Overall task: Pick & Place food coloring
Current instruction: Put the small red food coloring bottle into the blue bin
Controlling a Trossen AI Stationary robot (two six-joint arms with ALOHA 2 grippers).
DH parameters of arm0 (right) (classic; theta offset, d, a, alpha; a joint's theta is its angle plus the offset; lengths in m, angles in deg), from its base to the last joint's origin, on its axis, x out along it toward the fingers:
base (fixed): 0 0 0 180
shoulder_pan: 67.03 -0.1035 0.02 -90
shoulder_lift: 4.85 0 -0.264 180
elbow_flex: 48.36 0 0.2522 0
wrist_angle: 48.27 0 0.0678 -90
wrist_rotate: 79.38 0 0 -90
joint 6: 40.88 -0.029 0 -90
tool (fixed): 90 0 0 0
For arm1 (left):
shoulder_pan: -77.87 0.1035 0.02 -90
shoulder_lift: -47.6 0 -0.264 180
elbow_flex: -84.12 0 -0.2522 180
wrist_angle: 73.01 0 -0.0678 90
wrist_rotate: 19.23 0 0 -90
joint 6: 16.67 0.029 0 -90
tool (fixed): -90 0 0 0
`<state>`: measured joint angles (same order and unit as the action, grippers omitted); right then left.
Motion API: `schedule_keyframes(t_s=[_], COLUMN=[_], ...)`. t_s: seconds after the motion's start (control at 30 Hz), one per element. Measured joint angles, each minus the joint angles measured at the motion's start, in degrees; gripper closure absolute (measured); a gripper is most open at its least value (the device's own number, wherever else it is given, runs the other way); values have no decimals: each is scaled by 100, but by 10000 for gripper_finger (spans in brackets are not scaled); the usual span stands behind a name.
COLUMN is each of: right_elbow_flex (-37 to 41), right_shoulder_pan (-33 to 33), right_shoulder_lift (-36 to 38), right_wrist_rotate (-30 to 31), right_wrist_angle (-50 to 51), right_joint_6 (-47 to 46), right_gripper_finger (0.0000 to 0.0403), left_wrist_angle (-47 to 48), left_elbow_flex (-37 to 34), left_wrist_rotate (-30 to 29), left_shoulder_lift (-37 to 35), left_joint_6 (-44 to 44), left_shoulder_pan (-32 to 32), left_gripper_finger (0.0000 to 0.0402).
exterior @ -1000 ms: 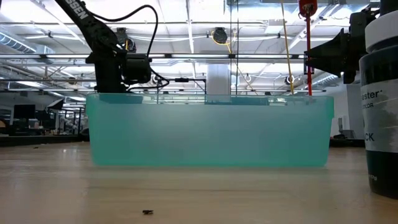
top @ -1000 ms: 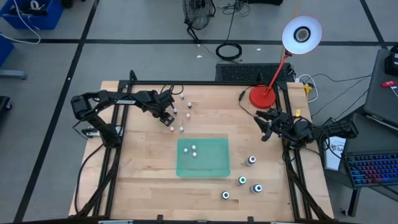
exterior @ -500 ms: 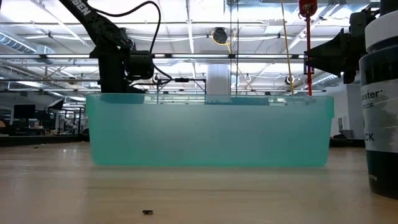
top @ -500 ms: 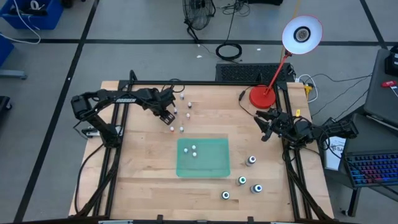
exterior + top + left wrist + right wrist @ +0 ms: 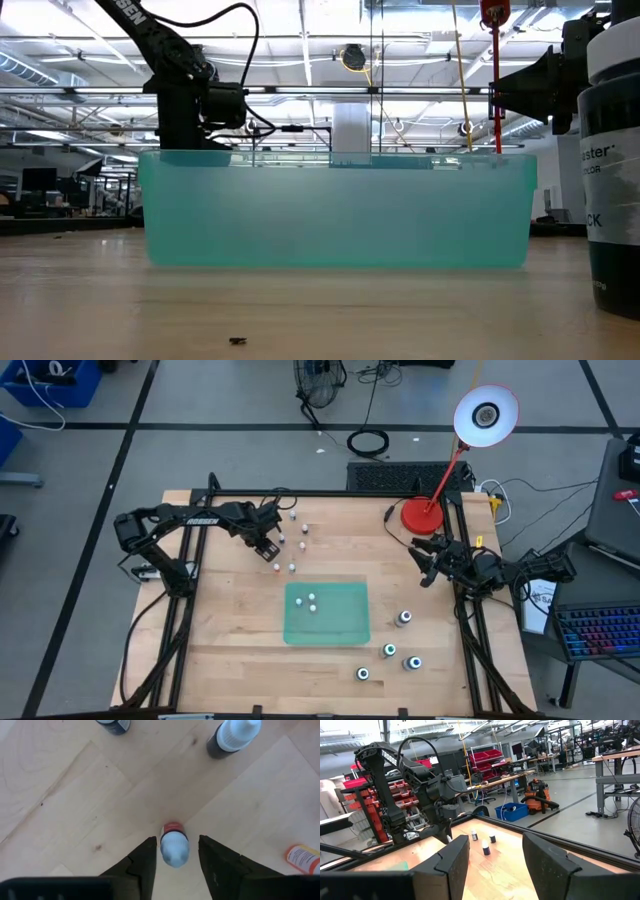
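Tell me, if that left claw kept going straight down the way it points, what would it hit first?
Probably the small white-capped bottle standing between the left claw's two fingers, then the wooden table beneath it. The fingers sit either side of the bottle; whether they touch it is unclear.

Light: bright, even, from ceiling strips [image 5: 90, 68]
Shadows: soft, faint on table [image 5: 240, 630]
Blur: near bottle [image 5: 612, 160] out of focus

1. Both arms were dark, jointed and matte; the left arm [image 5: 185, 518] carried white lettering along one link.
2. Black cables looped off the left arm's wrist.
3. The left gripper [image 5: 175, 862] had two flat, dark, angular fingers.
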<state>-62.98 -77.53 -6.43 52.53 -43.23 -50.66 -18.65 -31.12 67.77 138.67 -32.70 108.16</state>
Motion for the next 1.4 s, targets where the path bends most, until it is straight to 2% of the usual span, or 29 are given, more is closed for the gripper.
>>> schedule_keyframes(t_s=[0.23, 0.33, 0.43, 0.6, 0.8, 0.93, 1.1, 1.27, 1.4], right_elbow_flex=[0, 0, 0, 1, 0, 2, 0, 2, 0], right_shoulder_pan=[0, 1, 0, 2, 0, 0, 1, 2, 0], right_shoulder_lift=[0, 0, 0, 2, 2, 1, 2, 0, 0], right_wrist_rotate=[0, 0, 0, 0, 0, 0, 0, 0, -1], right_wrist_angle=[1, 0, 1, -1, -1, -1, -1, -1, 6], right_joint_6=[-1, -2, 0, 0, 0, -2, 0, -2, -2], right_gripper_finger=[231, 231, 229, 230, 230, 230, 231, 230, 231], left_wrist_angle=[-6, 110, 609, 1367, 1508, 1512, 1439, 1316, 1322], left_elbow_flex=[0, 61, 439, 1477, 2414, 2417, 2321, 2390, 2609], left_wrist_rotate=[6, 155, 143, -113, -316, -756, -804, -459, -296], left_shoulder_lift=[-3, -1, -40, -53, -24, -15, 151, 620, 1150], left_joint_6=[326, 487, 654, 691, 508, -32, -538, -679, -439], left_shoulder_pan=[0, -54, -391, -1383, -2794, -3570, -4163, -4485, -4552], left_gripper_finger=[348, 347, 347, 347, 347, 347, 347, 347, 347])
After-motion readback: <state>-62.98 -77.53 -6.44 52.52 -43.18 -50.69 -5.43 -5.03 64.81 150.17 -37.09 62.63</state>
